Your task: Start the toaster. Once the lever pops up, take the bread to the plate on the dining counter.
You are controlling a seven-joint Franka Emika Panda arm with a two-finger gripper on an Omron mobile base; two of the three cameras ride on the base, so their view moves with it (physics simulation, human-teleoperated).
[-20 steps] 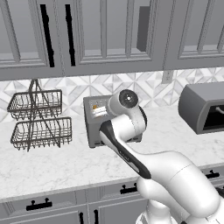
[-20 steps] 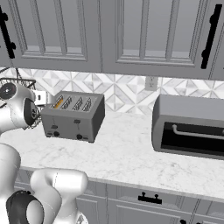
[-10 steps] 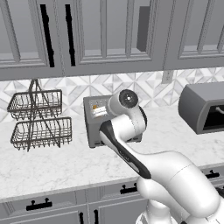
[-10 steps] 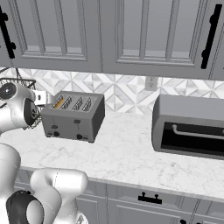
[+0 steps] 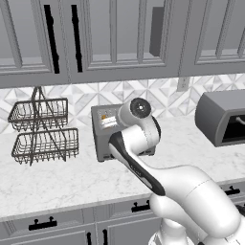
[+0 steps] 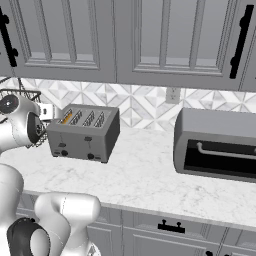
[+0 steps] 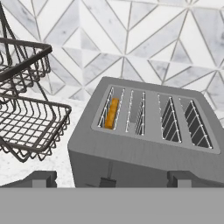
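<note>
**Grey toaster sits ahead of and below the open hand**

Grey metal is what the hand looks down on: the toaster [image 7: 148,135] stands on the marble worktop [image 6: 145,175], its four slots in a row along its long axis, which runs left to right in the hand view. The bread [image 7: 113,113] is down in the leftmost slot, seen as an orange-yellow edge. In the right base view this is the slot at the end nearest the arm.

The gripper [image 7: 109,178] has its fingers spread wide and holds nothing. The two dark tips stand at the bottom of the hand view, the left one off to the left of the toaster and the right one in front of its right half, and they do not touch it. A small dark tab [image 7: 107,181] shows on the front face under the bread's slot. It is probably the lever for that side, but most of it is cut off at the frame edge, so I cannot be sure.

My judgement is that the next move goes forward and down to the front face, toward the left end. A wire basket rack [image 5: 40,129] stands just beside that end, and the hand must keep away from it.
</note>
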